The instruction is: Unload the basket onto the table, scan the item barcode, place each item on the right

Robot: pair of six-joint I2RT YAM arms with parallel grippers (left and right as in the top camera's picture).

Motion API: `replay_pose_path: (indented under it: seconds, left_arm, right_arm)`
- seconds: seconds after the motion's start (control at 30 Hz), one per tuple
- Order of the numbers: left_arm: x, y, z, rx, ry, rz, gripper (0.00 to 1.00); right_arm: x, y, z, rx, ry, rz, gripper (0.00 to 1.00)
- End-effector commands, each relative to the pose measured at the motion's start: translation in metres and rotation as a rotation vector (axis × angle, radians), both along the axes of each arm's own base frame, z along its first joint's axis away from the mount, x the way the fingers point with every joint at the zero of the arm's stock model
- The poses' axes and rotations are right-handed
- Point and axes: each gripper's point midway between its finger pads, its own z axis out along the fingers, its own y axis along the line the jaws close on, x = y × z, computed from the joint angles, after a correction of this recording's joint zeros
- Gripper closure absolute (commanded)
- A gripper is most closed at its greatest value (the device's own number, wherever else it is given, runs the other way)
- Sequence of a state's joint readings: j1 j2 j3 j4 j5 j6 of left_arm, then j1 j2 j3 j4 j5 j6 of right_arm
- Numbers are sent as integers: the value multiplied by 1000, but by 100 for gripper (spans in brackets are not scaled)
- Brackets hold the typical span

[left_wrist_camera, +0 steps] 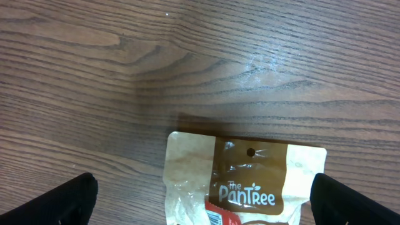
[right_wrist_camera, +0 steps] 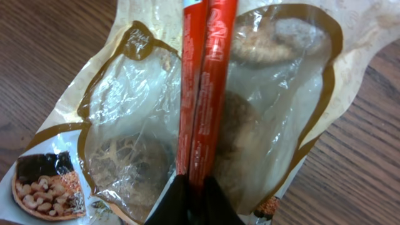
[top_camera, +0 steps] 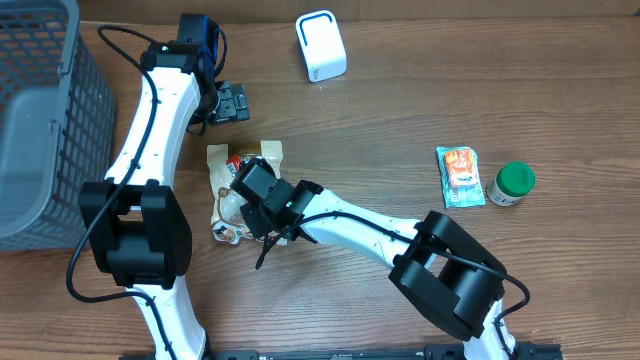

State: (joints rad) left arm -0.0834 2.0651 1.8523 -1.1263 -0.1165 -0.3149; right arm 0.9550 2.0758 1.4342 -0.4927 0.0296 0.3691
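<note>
Right gripper (right_wrist_camera: 190, 199) pinched shut on red packet lying on snack bag (top_camera: 220, 175); left gripper (left_wrist_camera: 201, 201) spread wide. Bag well short of scanner (top_camera: 320, 45); scan not yet done.

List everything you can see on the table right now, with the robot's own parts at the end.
snack bag: one, beige and brown with clear windows, a separate red packet lying on it, left of centre, under the right gripper
white scanner: one, white with a blue edge, top centre
basket: one, grey, far left
packet: one, orange and pale green, lying flat at right
jar: one, green lid, just right of the packet
table: one, brown wood, under everything
left arm: one, white and black, left side
right arm: one, white and black, reaching from lower right
left gripper: one, black, open above the bag's top edge
right gripper: one, black, shut on the red packet
</note>
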Motion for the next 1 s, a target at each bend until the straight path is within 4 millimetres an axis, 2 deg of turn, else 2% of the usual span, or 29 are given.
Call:
replay_pose_path:
  seconds: [0.0, 0.1, 0.2, 0.23, 0.27, 0.3, 0.53, 0.67, 0.77, 0.97]
  left_arm:
    - [3, -2, 18, -7, -47, 0, 0]
    - [3, -2, 18, -7, -47, 0, 0]
    - [3, -2, 18, -7, -47, 0, 0]
    - [3, -2, 18, -7, -47, 0, 0]
    - [3, -2, 18, -7, -47, 0, 0]
    - [3, -2, 18, -7, -47, 0, 0]
    - [3, -2, 18, -7, -47, 0, 0]
    - [3, -2, 18, -7, -47, 0, 0]
    - [3, -2, 18, -7, -47, 0, 0]
    - [8, -7, 19, -39, -65, -5, 0]
  right_arm:
    - [13, -1, 27, 33, -37, -21, 96]
    - [21, -11, 56, 53, -74, -22, 96]
    - [23, -30, 68, 20, -75, -14, 96]
    - [23, -36, 69, 7, -69, -15, 96]
    - [24, -53, 70, -24, -41, -36, 96]
    - [24, -61, 69, -34, -22, -45, 96]
    - [25, -111, 57, -71, 159, -119, 96]
    - [27, -131, 54, -68, 235, -159, 96]
    - [28, -137, 54, -36, 277, -173, 96]
    - [22, -133, 61, 43, 337, -113, 96]
